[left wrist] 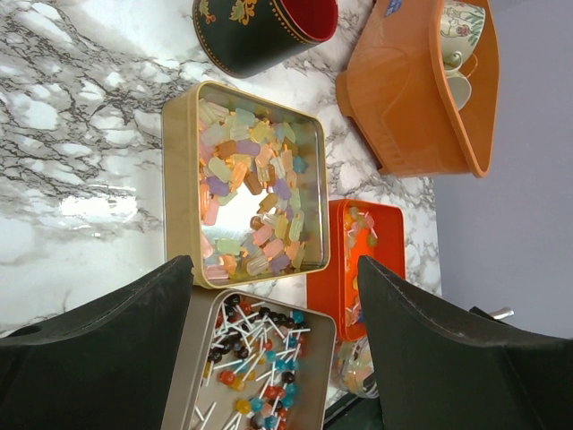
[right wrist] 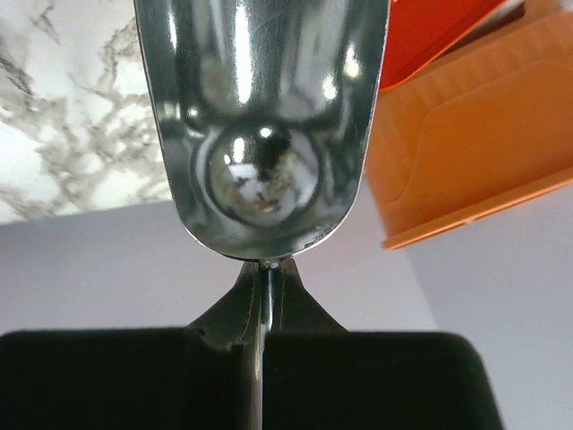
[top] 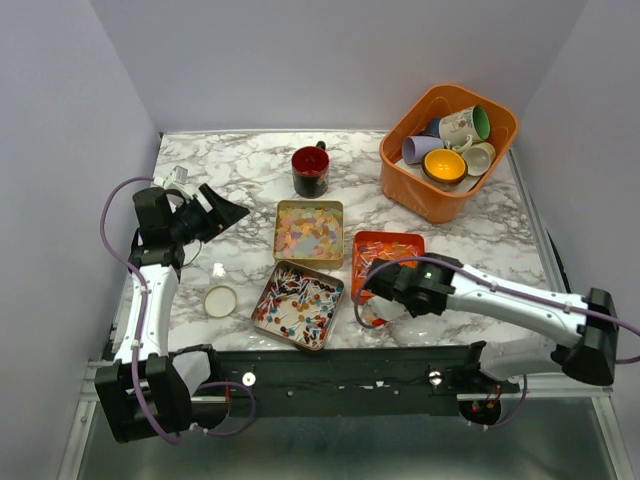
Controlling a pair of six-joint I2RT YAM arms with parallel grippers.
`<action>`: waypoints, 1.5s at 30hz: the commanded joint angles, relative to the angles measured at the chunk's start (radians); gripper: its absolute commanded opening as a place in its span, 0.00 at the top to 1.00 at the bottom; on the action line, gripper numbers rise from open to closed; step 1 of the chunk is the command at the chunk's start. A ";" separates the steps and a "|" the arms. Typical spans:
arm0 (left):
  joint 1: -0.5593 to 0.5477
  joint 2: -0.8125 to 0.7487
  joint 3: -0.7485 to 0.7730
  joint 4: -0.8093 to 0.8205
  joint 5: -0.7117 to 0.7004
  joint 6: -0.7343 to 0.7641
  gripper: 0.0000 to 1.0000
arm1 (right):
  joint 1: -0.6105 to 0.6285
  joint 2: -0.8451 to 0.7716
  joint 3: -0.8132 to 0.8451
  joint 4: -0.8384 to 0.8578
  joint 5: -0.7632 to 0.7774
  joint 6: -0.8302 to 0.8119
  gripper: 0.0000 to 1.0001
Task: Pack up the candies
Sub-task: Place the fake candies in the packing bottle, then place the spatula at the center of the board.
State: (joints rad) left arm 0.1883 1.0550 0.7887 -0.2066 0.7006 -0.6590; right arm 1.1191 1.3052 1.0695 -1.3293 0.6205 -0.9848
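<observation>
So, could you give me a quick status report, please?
Left gripper open, hovering. Right gripper shut on scoop. Candies in tins, tray. Nothing in the way.

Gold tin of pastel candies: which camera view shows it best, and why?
Left wrist view: the gold tin sits close and almost whole, single pastel candies distinct. Top external shows it whole but small. Right wrist misses it; a metal scoop dominates that view.
</observation>
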 commanded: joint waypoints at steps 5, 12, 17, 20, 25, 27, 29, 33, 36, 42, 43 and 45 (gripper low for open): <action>-0.024 0.040 0.075 -0.039 0.007 0.087 0.18 | -0.513 -0.211 0.037 -0.096 -0.358 0.178 0.99; -0.084 0.073 0.112 -0.129 -0.045 0.196 0.21 | -0.858 -0.336 -0.152 0.303 -0.533 0.300 0.99; -0.102 -0.007 0.058 -0.203 -0.107 0.272 0.21 | -1.162 -0.166 -0.125 0.472 -0.655 0.516 0.99; -0.102 -0.018 0.072 -0.238 -0.148 0.314 0.21 | -1.341 -0.017 -0.060 0.527 -0.725 0.581 0.99; -0.102 0.066 0.141 -0.255 -0.187 0.380 0.20 | -1.423 0.153 -0.029 0.608 -0.760 0.584 0.99; -0.102 0.092 0.158 -0.252 -0.184 0.413 0.20 | -1.423 0.186 -0.010 0.619 -0.772 0.584 0.99; -0.102 0.117 0.179 -0.248 -0.182 0.438 0.20 | -1.423 0.235 0.010 0.624 -0.772 0.600 0.99; -0.102 0.140 0.205 -0.283 -0.188 0.557 0.20 | -1.423 0.299 0.030 0.656 -0.742 0.603 0.99; -0.102 0.164 0.234 -0.364 -0.191 0.625 0.18 | -1.423 0.359 0.044 0.688 -0.731 0.578 0.99; -0.101 0.249 0.394 -0.701 -0.171 1.004 0.18 | -1.423 0.399 0.061 0.732 -0.697 0.574 0.99; -0.099 0.250 0.396 -0.717 -0.188 1.038 0.18 | -1.423 0.407 0.063 0.737 -0.696 0.577 0.99; -0.098 0.247 0.386 -0.732 -0.217 1.122 0.18 | -1.423 0.414 0.060 0.745 -0.696 0.583 0.99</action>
State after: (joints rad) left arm 0.0895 1.3018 1.1584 -0.7536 0.5293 0.1822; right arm -0.3023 1.7027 1.1023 -0.6445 -0.0975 -0.4107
